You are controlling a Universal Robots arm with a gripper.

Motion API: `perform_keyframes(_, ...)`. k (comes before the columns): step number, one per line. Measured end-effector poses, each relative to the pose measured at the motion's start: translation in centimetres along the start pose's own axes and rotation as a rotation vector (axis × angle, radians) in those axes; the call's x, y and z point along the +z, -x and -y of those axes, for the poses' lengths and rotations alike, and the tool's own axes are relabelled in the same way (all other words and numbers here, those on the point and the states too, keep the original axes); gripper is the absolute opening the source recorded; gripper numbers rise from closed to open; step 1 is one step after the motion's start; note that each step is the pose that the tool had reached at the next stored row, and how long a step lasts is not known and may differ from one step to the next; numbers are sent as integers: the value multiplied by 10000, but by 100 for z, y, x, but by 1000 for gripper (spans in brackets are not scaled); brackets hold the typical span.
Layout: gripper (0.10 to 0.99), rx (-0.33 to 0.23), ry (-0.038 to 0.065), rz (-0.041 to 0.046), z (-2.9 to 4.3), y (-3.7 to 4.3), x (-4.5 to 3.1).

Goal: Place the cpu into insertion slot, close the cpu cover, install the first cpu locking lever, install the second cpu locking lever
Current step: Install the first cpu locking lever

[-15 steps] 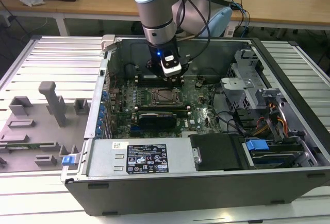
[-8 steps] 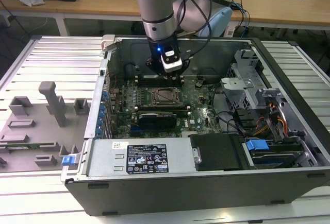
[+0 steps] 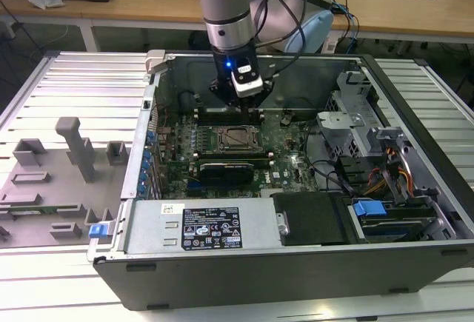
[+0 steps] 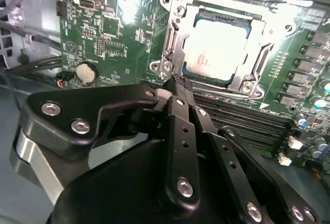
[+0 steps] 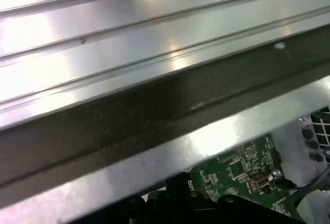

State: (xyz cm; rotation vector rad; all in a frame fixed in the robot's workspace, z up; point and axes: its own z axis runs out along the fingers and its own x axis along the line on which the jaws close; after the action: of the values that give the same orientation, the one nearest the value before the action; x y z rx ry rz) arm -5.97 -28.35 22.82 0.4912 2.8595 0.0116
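Shut tool [image 4: 174, 82] beside cpu cover [image 4: 178, 38], cpu [image 4: 219, 49] seated beneath

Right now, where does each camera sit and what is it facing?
Exterior view: off the arm, looking down into the open computer case; the arm and gripper hang over the cpu.
Second wrist view: on the arm, past the shut gripper, onto the cpu seated under the cpu cover.
First wrist view: on the arm, facing the case wall.
Shared: the green motherboard.
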Motion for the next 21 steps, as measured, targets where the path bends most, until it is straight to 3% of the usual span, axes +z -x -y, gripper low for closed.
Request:
perform_keyframes(2,106,-3,-77,27,-2,10,-40)
perform_keyframes(5,106,-4,-78,28,-2,10,-40)
perform_keyframes(9,106,-37,-376,-827,-10,36,-29)
perform_keyframes(11,106,-49,-509,-1203,-9,49,-24)
perform_keyframes(16,106,-50,-550,-1224,31,63,-22)
perform_keyframes(21,106,-51,-584,-1213,163,108,-11)
